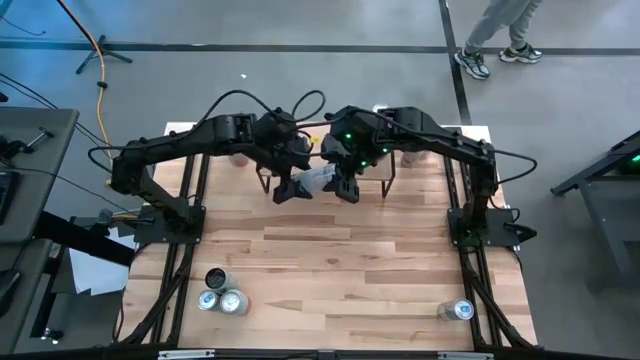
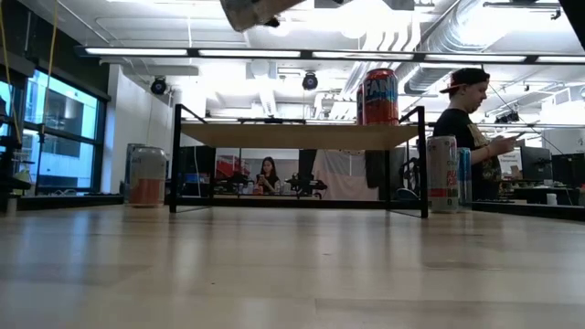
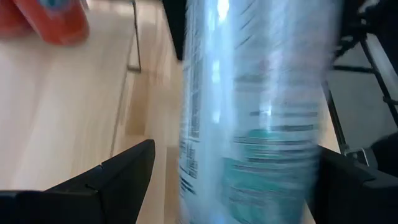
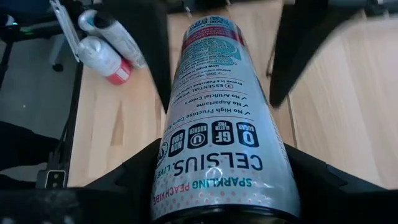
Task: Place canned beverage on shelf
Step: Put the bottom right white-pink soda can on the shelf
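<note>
a slim silver can [image 4: 217, 124] was held in the air over the shelf [image 1: 420, 168], lying on its side between the two grippers. the right gripper [image 4: 217, 180] was closed on one end of it, a finger pressed to each side. the left gripper [image 3: 230, 180] had its fingers spread wide around the other end; whether they actually pressed on the can could not be told.

it looked like a handover or a shared carry, not yet a placement. a red can [image 2: 380, 97] already stood on the shelf's plank, toward one end, and two more cans [image 2: 448, 174] stood on the table just beside a shelf leg. three cans [image 1: 220, 295] and a single one [image 1: 455, 311] waited at the table's near edge.

to do the step well, one grip should be made firm before the other was let go, so the can did not drop. the can should then be turned upright and lowered onto a bare part of the plank, well apart from the red can, and released only once its base rested flat.
</note>
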`<action>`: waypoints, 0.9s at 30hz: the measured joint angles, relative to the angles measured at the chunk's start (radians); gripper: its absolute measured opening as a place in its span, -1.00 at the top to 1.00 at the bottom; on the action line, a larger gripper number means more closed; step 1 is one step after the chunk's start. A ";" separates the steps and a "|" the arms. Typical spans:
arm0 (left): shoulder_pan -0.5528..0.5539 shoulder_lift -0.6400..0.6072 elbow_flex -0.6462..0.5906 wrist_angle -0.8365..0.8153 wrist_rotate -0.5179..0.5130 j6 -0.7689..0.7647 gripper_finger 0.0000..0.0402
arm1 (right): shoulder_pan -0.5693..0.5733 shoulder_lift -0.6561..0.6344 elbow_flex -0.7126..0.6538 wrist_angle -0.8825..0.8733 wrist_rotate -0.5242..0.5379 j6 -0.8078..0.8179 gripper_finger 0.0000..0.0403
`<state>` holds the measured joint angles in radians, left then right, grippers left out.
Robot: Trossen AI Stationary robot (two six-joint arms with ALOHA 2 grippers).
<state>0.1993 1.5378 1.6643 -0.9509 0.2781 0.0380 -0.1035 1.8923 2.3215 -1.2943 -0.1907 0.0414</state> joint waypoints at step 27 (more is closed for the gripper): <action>0.002 -0.003 -0.003 -0.083 0.026 0.019 0.09 | 0.006 -0.004 0.002 0.022 0.019 -0.012 -0.60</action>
<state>0.2008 1.5348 1.6615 -1.0340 0.3039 0.0570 -0.0978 1.8885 2.3239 -1.2728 -0.1720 0.0297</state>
